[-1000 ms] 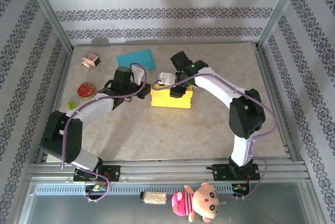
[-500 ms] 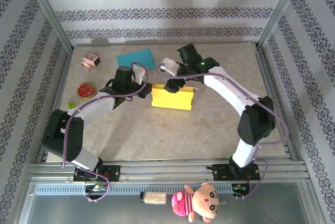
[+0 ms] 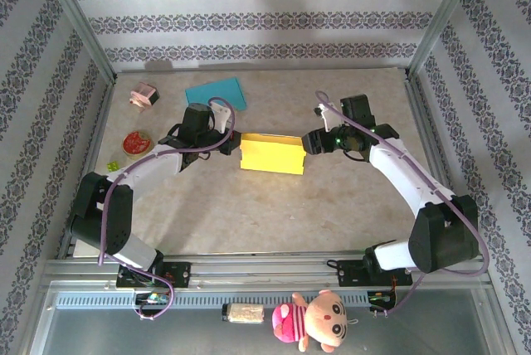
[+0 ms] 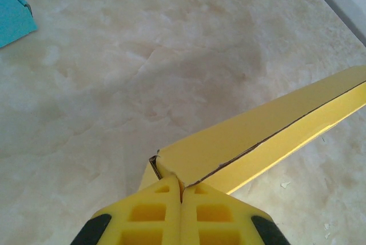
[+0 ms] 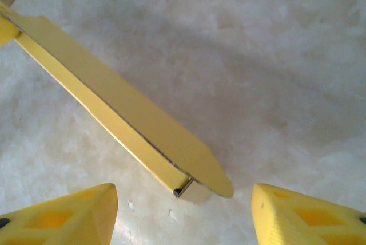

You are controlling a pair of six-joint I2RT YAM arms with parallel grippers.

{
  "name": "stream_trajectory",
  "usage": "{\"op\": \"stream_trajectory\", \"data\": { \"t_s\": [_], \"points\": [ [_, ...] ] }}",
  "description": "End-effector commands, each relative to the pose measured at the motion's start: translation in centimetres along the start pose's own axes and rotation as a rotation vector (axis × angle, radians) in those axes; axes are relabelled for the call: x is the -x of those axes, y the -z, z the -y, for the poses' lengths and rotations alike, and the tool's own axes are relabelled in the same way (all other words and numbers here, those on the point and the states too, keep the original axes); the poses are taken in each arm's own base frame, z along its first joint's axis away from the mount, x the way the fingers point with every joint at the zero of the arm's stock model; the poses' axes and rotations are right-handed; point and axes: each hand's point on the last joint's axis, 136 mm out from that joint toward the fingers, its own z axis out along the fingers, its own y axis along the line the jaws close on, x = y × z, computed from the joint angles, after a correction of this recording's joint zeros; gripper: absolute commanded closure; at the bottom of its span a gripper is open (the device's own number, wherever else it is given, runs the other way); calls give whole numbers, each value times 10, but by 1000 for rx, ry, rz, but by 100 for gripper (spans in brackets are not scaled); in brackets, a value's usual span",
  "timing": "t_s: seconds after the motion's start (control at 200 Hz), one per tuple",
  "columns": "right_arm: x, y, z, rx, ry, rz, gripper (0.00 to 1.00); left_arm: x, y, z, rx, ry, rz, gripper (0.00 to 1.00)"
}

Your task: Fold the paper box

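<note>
1. Marbled beige table point(image 3: 249, 214) inside a pen of patterned wallpaper walls, both arms reaching in from the near edge.
2. The yellow box point(image 3: 272, 154) stands on its side, partly opened, at the middle of the table, long side running left to right, between the two grippers.
3. The left gripper point(image 3: 235, 146) is at the box's left end. In its wrist view the gripper point(image 4: 182, 185) has its yellow fingers point(image 4: 154, 208) closed tight together, pinching a corner of the box point(image 4: 257, 133) (no gap between them). The box stretches away toward the upper right as two narrow panels with a dark seam between.
4. The right gripper point(image 3: 309, 143) sits just beside the box's right end. Its wrist view shows the gripper point(image 5: 182, 190) spread wide and holding nothing. The end of the box point(image 5: 114, 107) is raised above the table between the fingers point(image 5: 68, 213), touching neither.
5. That end shows a small hollow opening with a rounded flap reaching past it.
6. A teal sheet point(image 3: 216, 92) lies behind the left gripper, well apart from the box; its edge shows in the left wrist view point(image 4: 14, 19).
7. A pink block point(image 3: 143, 95) and a red dish point(image 3: 136, 142) sit near the left wall.
8. A plush point(image 3: 319, 322) lies off the table, in front of the arm bases (what the small pale thing beside it is, I cannot tell).
</note>
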Motion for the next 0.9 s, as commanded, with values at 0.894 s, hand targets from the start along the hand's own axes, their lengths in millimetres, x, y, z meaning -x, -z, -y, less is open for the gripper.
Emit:
{"op": "stream_trajectory", "data": {
  "t_s": [0.894],
  "points": [
    [8,-10,17,-55,45,-44,68,-105,-8,-2,7,124,-362,95]
  ]
}}
